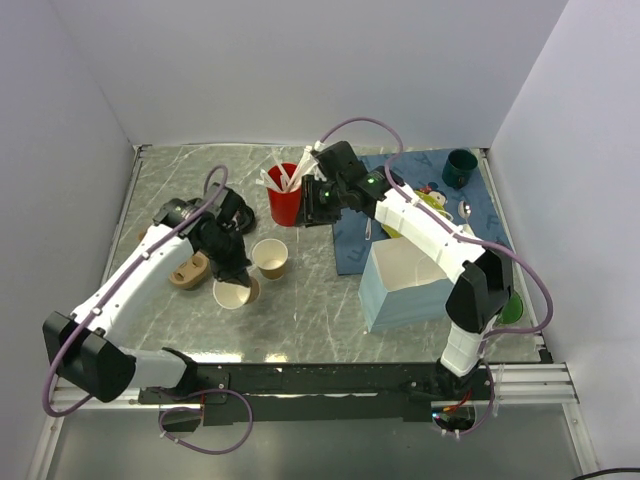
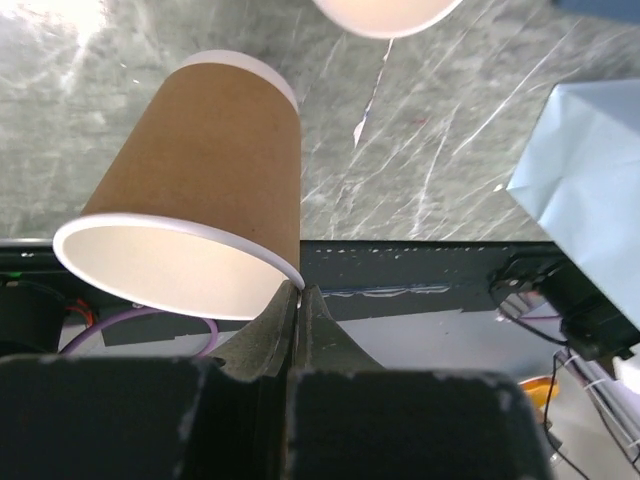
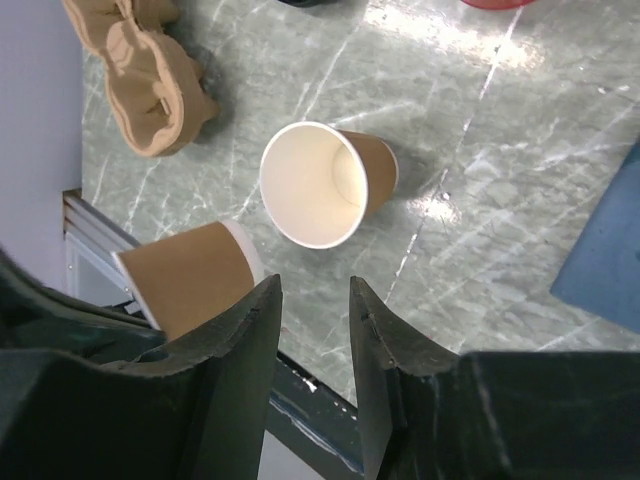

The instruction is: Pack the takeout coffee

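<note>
Left jaws pinch brown cup (image 2: 200, 150)

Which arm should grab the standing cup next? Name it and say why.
Right, probably. The right gripper is open and empty, with the standing cup in its wrist view. The left gripper is shut on the rim of the tilted cup, so it is busy.

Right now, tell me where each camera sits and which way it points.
Top external: above and behind the bases, looking down on the table; left arm and right arm show.
Left wrist: on the left arm, looking down; left gripper pinches the rim of the tilted cup.
Right wrist: on the right arm, looking down past the open right gripper at the upright cup.
Shared: both wrist views show the tilted cup.
</note>
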Controlling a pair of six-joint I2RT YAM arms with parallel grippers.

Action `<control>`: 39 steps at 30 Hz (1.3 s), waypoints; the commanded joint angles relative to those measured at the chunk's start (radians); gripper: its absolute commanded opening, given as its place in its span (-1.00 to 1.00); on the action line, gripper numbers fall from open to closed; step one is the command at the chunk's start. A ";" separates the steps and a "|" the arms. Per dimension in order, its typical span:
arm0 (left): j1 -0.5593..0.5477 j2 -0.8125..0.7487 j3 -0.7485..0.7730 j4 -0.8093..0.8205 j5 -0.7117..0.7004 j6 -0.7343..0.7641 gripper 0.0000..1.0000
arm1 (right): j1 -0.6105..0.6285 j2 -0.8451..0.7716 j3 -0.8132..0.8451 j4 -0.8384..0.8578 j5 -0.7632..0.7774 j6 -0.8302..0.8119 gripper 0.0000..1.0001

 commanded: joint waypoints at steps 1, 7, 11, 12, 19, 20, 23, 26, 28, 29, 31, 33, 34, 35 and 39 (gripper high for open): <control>-0.032 -0.011 -0.069 0.088 0.064 0.011 -0.98 | -0.006 -0.091 0.000 -0.030 0.057 -0.004 -0.17; -0.106 0.073 -0.109 0.184 0.046 -0.005 -0.98 | -0.006 -0.187 -0.078 -0.036 0.111 0.012 -0.17; -0.123 0.173 -0.049 0.195 0.001 0.011 -0.96 | -0.008 -0.246 -0.123 -0.029 0.125 0.018 -0.16; -0.125 0.188 -0.038 0.188 -0.004 0.008 -0.95 | -0.008 -0.255 -0.125 -0.032 0.125 0.015 -0.16; -0.151 0.273 0.054 0.145 -0.002 -0.020 -0.32 | -0.021 -0.277 -0.066 -0.078 0.087 -0.076 -0.15; -0.152 0.291 0.125 0.132 0.001 -0.002 -0.23 | -0.026 -0.273 -0.036 -0.096 0.064 -0.093 -0.15; -0.152 0.342 0.323 0.060 -0.068 0.040 -0.14 | -0.031 -0.298 -0.026 -0.089 0.024 -0.111 -0.15; -0.154 0.399 0.468 0.049 -0.143 0.075 -0.08 | -0.031 -0.352 -0.054 -0.069 -0.001 -0.116 -0.15; -0.155 0.441 0.499 0.069 -0.175 0.096 -0.07 | -0.032 -0.382 -0.060 -0.070 -0.008 -0.116 -0.15; -0.154 0.458 0.529 0.076 -0.188 0.103 -0.07 | -0.032 -0.385 -0.057 -0.076 -0.008 -0.119 -0.15; -0.154 0.507 0.548 0.074 -0.218 0.113 -0.05 | -0.031 -0.392 -0.037 -0.101 -0.004 -0.129 -0.15; -0.154 0.538 0.552 0.080 -0.215 0.119 -0.05 | -0.031 -0.401 -0.031 -0.107 0.013 -0.142 -0.15; -0.155 0.561 0.549 0.086 -0.215 0.126 -0.05 | -0.031 -0.402 -0.023 -0.104 0.036 -0.146 -0.15; -0.163 0.569 0.539 0.095 -0.217 0.127 -0.03 | -0.032 -0.401 -0.019 -0.104 0.047 -0.152 -0.15; -0.171 0.593 0.496 0.094 -0.280 0.112 -0.02 | -0.037 -0.389 0.006 -0.093 0.081 -0.151 -0.15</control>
